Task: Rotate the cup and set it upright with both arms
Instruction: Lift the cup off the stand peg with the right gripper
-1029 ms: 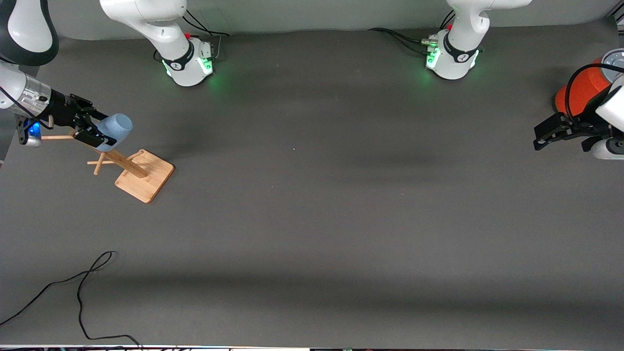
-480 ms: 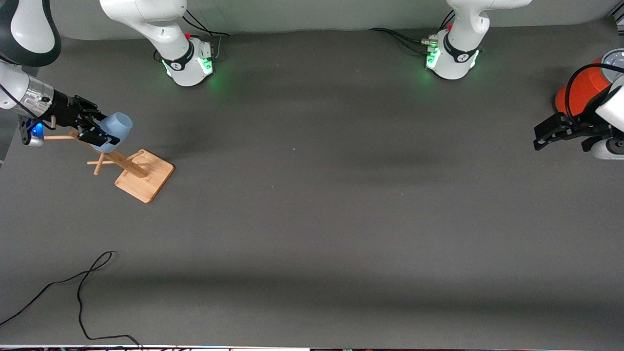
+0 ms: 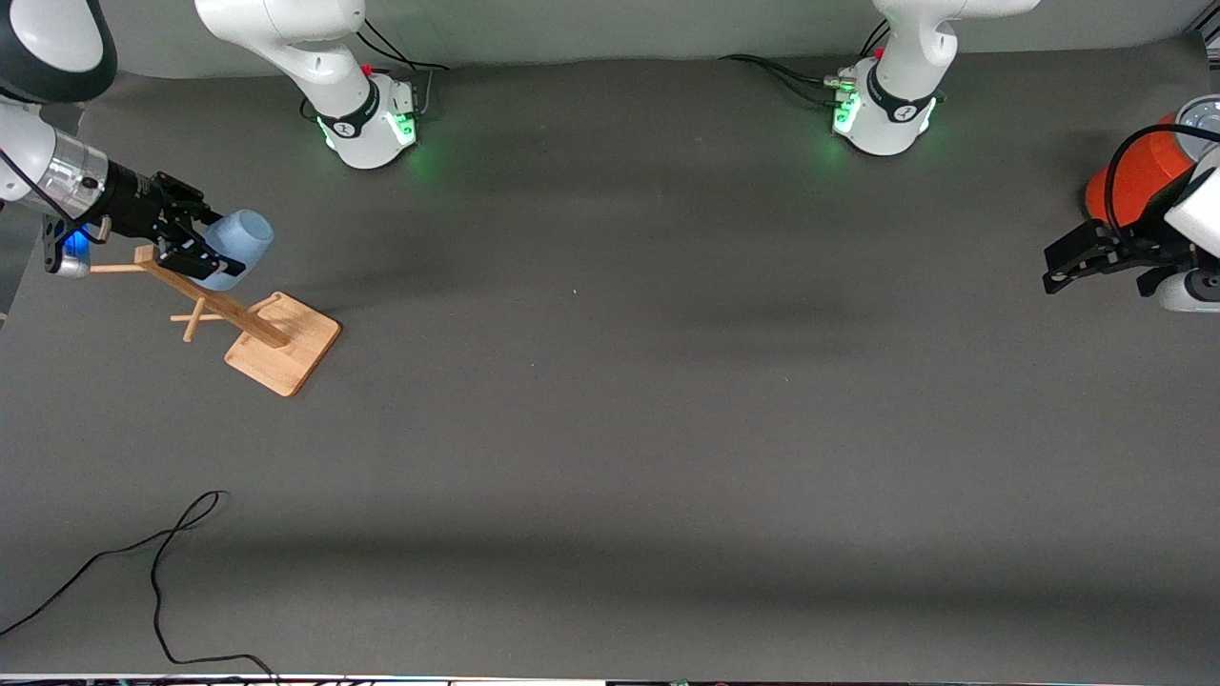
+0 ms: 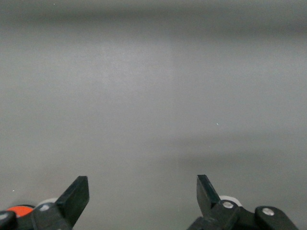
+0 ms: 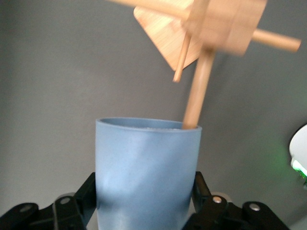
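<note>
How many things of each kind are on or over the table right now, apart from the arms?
Light-blue cup, held in the shut right gripper over the rack: 1
Wooden peg rack: 1
Orange can, by the open, waiting left gripper: 1
Loose black cable: 1
Total: 4

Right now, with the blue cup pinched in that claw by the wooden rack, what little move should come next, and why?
Probably a short pull of the cup clear of the wooden rack. The right gripper is shut on it, but in the right wrist view a peg seems to reach just inside the rim, so turning now could snag. The left gripper waits open by the orange can.
</note>
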Available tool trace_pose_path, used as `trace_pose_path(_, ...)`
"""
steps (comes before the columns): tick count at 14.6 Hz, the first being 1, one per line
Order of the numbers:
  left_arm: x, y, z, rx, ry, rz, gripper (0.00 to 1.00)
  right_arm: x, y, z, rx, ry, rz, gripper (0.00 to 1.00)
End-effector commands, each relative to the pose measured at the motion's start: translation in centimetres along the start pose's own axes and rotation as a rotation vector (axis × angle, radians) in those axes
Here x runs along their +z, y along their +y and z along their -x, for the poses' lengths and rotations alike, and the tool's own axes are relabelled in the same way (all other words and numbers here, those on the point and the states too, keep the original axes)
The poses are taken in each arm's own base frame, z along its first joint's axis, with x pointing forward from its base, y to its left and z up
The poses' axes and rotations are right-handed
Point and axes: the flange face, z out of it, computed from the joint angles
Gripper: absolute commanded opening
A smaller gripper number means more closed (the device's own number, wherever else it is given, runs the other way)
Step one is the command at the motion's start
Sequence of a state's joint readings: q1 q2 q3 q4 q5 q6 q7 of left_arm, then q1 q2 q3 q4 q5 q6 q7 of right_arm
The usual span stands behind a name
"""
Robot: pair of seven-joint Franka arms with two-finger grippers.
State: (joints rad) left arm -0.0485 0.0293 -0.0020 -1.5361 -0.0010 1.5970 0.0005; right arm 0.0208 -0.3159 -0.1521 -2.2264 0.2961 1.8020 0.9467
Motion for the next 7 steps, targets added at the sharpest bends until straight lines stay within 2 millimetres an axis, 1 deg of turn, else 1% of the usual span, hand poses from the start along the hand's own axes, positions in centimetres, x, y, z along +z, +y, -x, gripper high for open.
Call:
trace_pose_path(1, -0.4, 0.1, 0.0, 0.014, -0.001, -0.004, 1.0, -1.1, -2.6, 5.1, 0.029, -0.025, -0.025, 0.51)
trace_pose_path(2, -0.4, 0.1, -0.1, 0.014, 0.001, -0.004, 1.0, -1.2, -4.1, 7.9, 0.029, -0.02, -0.033, 0.51)
trace_pose_path(4, -0.4, 0.1, 0.0, 0.014, -0.002, -0.004, 1.0, -0.3, -7.4, 13.7, 0.059, 0.015, -0.036, 0.51)
trace_pose_path(5, -0.4, 0.1, 0.0, 0.014, -0.003, -0.004, 1.0, 1.2, -9.0, 16.6, 0.075, 0.032, -0.035, 0.51)
trace_pose_path(6, -0.4, 0.1, 0.0, 0.014, -0.001, -0.004, 1.0, 2.6, -10.4, 20.0, 0.074, 0.053, -0.041, 0.51)
trace_pose_path(7, -0.4, 0.1, 0.0, 0.014, -0.001, -0.004, 1.0, 4.8, -11.5, 22.8, 0.074, 0.064, -0.037, 0.51)
